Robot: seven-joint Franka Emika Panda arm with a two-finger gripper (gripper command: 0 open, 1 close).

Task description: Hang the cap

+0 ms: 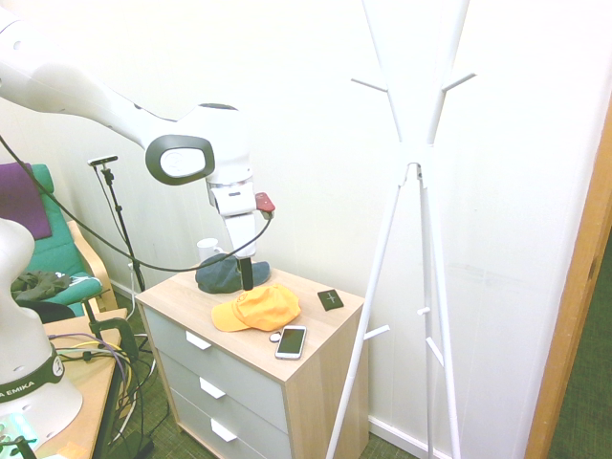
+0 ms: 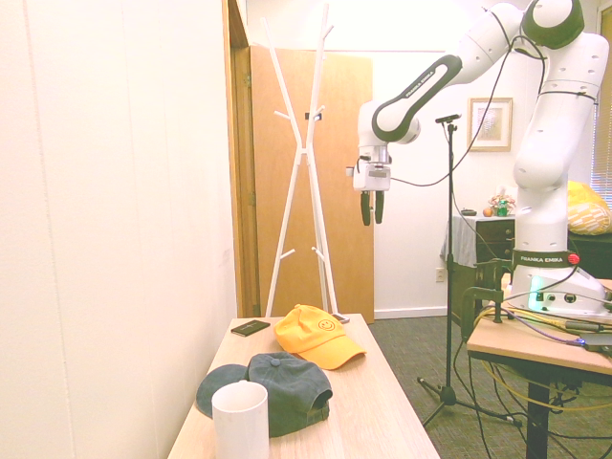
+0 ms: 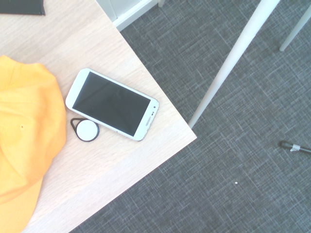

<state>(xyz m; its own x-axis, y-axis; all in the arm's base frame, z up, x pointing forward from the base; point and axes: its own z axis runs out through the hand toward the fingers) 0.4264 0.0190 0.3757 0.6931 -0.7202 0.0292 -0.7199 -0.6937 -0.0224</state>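
The yellow-orange cap lies on the wooden dresser, beside a dark cap and a white smartphone. The claw hangs above them, empty, its fingers slightly parted. A white coat stand rises just beside the dresser

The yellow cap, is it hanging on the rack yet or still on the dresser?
On the dresser: the yellow cap lies crown-up; coat rack pegs are bare.
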